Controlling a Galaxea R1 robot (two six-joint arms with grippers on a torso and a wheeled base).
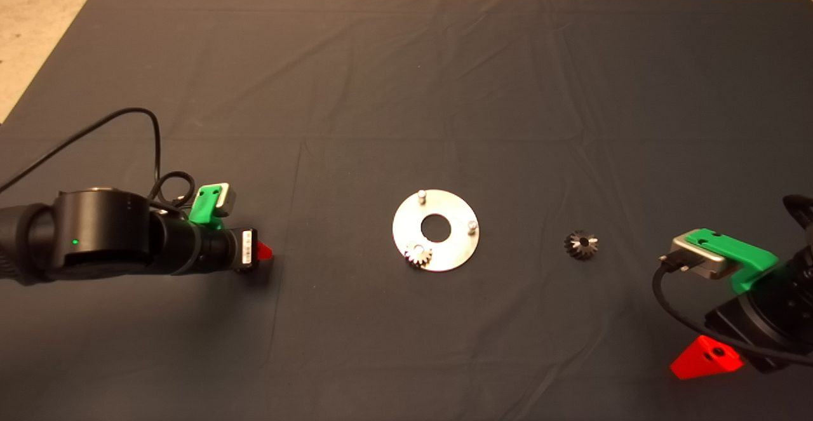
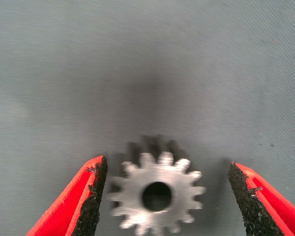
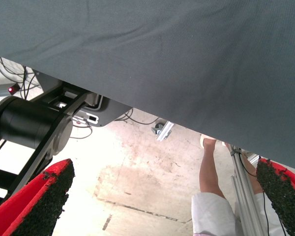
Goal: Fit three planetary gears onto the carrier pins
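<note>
Left gripper near the table's left edge, fingers half open astride a loose gear, not yet gripping; an off-centre close could tip it.

Three gears: this one, one seated on the disc, one lying toward the right edge. Three pins, two bare.

Right gripper parked at the front right corner, wide open.

A silver planetary gear lies flat on the worktop, between the left end effector's spread fingers, touching neither.
</note>
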